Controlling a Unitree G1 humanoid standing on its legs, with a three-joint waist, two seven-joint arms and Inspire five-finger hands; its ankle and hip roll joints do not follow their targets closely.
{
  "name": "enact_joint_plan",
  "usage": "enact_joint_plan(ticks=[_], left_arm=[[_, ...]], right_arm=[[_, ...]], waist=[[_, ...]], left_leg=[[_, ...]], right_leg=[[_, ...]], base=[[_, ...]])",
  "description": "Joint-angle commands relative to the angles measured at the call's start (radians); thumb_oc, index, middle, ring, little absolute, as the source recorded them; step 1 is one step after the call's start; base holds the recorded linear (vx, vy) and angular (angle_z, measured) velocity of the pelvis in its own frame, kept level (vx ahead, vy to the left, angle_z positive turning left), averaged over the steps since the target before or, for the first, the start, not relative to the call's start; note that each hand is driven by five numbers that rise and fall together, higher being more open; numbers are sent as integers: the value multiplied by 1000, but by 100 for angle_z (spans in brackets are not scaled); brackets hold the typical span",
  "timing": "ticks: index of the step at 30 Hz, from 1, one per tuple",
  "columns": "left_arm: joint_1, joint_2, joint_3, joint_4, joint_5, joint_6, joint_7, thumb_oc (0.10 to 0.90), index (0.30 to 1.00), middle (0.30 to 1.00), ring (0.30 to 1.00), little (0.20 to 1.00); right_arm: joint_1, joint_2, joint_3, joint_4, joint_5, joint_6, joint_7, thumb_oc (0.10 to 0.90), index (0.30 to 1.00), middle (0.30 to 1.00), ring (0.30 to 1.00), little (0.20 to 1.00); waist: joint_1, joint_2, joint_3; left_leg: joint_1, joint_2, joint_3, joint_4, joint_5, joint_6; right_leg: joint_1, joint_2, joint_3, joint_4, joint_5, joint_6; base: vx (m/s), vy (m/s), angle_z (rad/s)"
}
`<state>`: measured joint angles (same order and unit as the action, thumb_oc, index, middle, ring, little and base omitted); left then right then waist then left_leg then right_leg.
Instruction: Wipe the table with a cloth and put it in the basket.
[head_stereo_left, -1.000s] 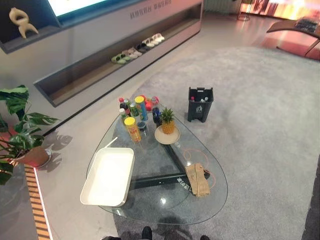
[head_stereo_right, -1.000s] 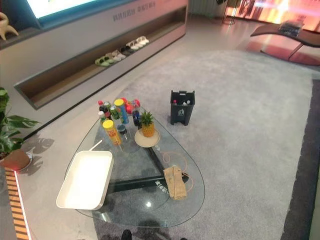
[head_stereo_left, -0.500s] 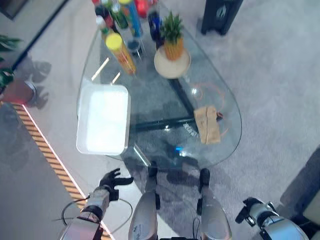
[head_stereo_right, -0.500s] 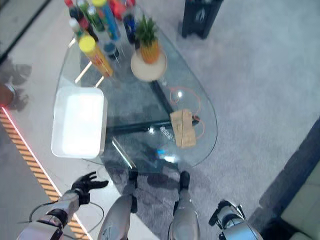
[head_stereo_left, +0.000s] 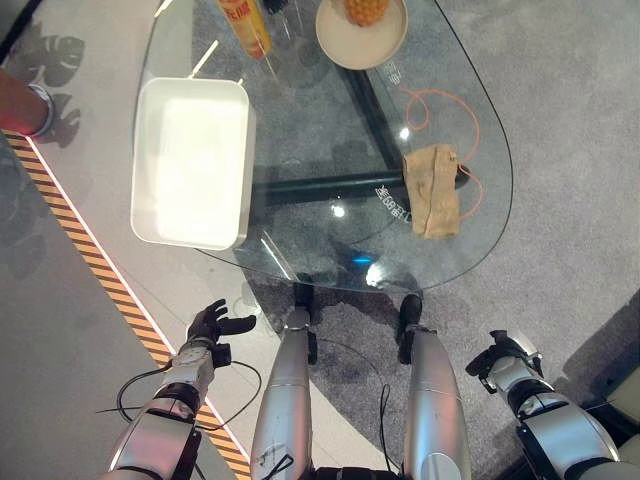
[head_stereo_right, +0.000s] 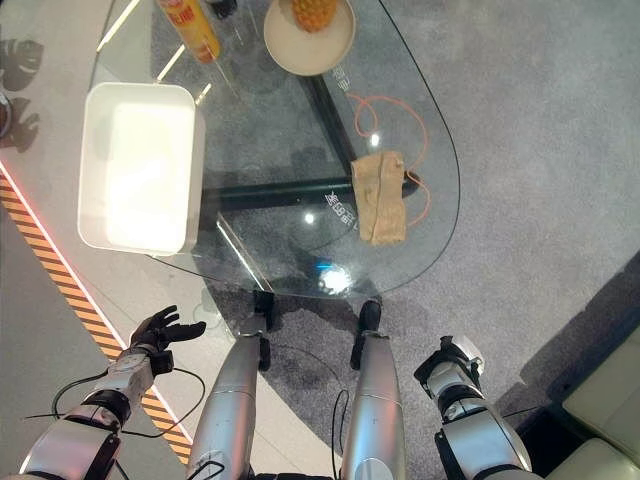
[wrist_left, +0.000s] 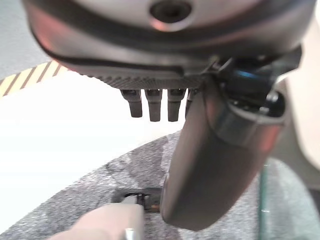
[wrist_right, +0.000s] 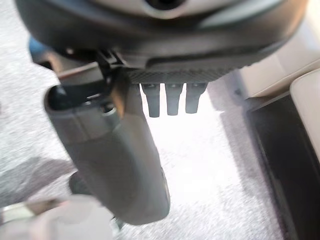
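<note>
At the bottom of the frame, the left robot hand hangs at lower left with its fingers spread and holding nothing, above an orange-and-black striped strip on the floor. The right robot hand sits at lower right over grey carpet, its fingers loosely extended in the wrist view and gripping nothing. Beyond both lies a rounded, clear glass counter on a dark frame. On its left part rests a white rectangular tray-like basket with rounded corners, in the upper left of the frame. The tan, crumpled cloth lies on the counter's right side, right of centre, well apart from both hands, touching a loop of thin orange cord. Farther back, along the top edge, stand a pale round plate bearing a pineapple and a yellow canister.
</note>
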<state>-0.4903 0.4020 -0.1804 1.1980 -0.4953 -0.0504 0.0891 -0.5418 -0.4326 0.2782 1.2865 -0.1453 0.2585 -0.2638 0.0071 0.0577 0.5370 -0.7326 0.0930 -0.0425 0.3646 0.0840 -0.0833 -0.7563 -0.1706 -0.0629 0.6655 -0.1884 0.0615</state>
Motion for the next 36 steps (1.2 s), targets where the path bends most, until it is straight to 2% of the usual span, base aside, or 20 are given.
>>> enact_joint_plan(ticks=[1,7,18,19,21,25,28,31,33,36], left_arm=[[58,62,41,6,-3,-12,22,800,900,900,900,900],[87,60,30,1,-6,-23,9,800,900,900,900,900],[100,72,35,7,8,-26,-6,800,900,900,900,900],[98,72,29,5,7,-24,-8,800,900,900,900,900],[99,74,25,4,10,-22,-12,800,900,900,900,900],[105,77,17,3,7,-20,-13,800,900,900,900,900],[118,75,11,-12,5,-16,0,800,900,900,900,900],[142,66,12,-41,2,-14,19,800,900,900,900,900],[146,62,10,-49,-1,-11,22,800,900,900,900,900],[142,59,2,-46,-17,-10,21,800,900,900,900,900]], right_arm=[[78,-65,-44,41,36,-2,-43,800,900,900,900,900],[96,-71,-58,48,52,-35,-69,800,900,900,900,900],[104,-84,-81,62,126,-60,-97,800,900,900,900,900],[101,-92,-100,64,195,-84,-114,800,900,900,900,900],[97,-100,-126,62,232,-121,-150,800,900,900,900,900],[74,-140,-187,27,370,-234,-245,800,900,900,900,900],[50,-163,-242,-62,458,-330,-319,800,900,900,900,900],[48,-150,-268,-287,492,-395,-450,800,900,900,900,900],[45,-142,-271,-354,490,-438,-489,800,900,900,900,900],[25,-140,-260,-455,471,-462,-535,800,900,900,900,900]], waist=[[1,-21,-17],[-2,-5,-17],[-1,-3,-17],[0,-2,-17],[0,-2,-17],[-1,-3,-17],[-2,-8,-17],[-11,-17,-17],[-15,-18,-17],[-20,-18,-17]], left_leg=[[-49,-65,31,187,-145,88],[-63,-70,29,203,-151,87],[-62,-75,35,214,-155,81],[-58,-77,35,206,-153,81],[-54,-78,35,203,-153,81],[-46,-77,37,201,-158,82],[-46,-77,37,206,-165,85],[-47,-72,38,203,-165,86],[-50,-70,40,203,-165,87],[-49,-72,40,194,-162,88]], right_leg=[[-24,47,24,-86,109,-37],[-40,49,21,-63,99,-46],[-28,46,8,-66,95,-54],[-22,46,6,-72,96,-55],[-18,47,6,-75,97,-54],[-11,49,6,-81,99,-51],[-9,53,6,-80,98,-52],[-12,60,10,-79,98,-55],[-16,61,11,-77,97,-55],[-19,63,13,-83,100,-56]], base=[[20,-33,-2],[18,-8,-4],[16,-2,2],[0,0,0],[15,-4,0],[8,-3,0],[0,0,0],[0,0,0],[0,0,0],[0,0,0]])
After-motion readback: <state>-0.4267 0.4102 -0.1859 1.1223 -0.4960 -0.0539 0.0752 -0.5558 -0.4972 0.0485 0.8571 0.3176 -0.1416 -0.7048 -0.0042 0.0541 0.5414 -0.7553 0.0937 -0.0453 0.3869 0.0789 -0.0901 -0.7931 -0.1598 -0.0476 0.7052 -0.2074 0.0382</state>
